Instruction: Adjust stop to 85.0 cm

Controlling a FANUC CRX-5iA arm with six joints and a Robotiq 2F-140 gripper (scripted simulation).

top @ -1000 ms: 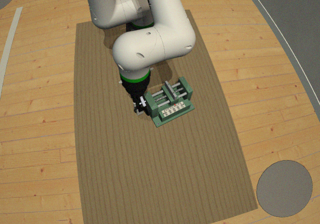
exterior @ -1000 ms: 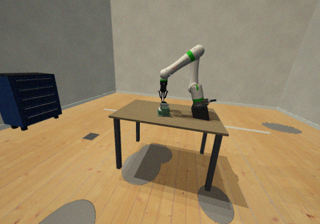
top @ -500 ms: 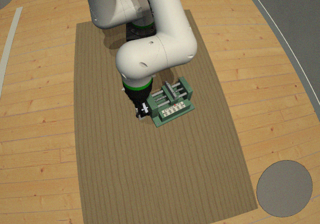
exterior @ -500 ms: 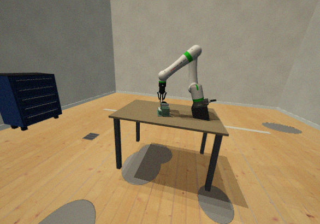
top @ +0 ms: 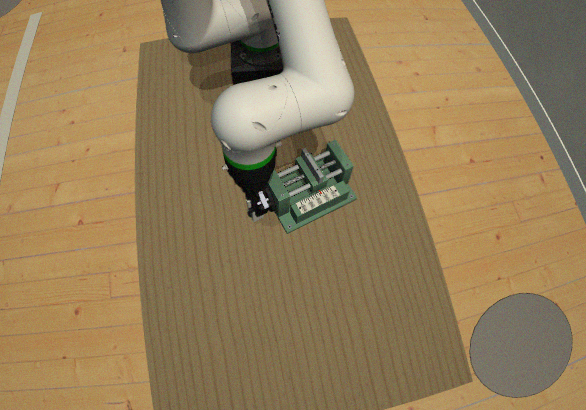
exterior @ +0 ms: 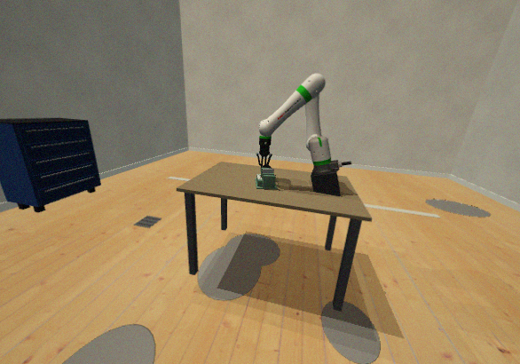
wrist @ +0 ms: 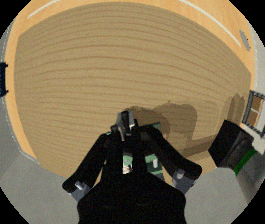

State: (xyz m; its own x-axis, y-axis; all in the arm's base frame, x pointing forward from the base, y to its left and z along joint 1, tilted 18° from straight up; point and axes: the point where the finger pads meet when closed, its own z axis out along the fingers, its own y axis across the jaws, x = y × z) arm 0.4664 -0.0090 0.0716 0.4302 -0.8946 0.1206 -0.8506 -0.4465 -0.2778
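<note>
A green screw-driven fixture (top: 281, 203) (exterior: 269, 182) stands on the table. Its grey-topped stop (top: 313, 166) sits on the rods, right of the middle of their span in the top view. A white scale (top: 305, 207) runs along the front, with a small red mark (top: 320, 193) right of its middle; the numbers are too small to read. The black handwheel (top: 272, 203) is at the fixture's left end, mostly hidden by the fingers. My gripper (top: 256, 215) (exterior: 265, 166) (wrist: 126, 116) points down beside it, nearly closed, shut on the handwheel's handle, itself largely hidden.
The arm's wrist hangs over the left end of the fixture. The arm's dark base (exterior: 326, 183) stands at one end of the brown table (top: 300, 320) (exterior: 222, 182). A blue drawer cabinet (exterior: 58, 160) stands on the floor away from the table.
</note>
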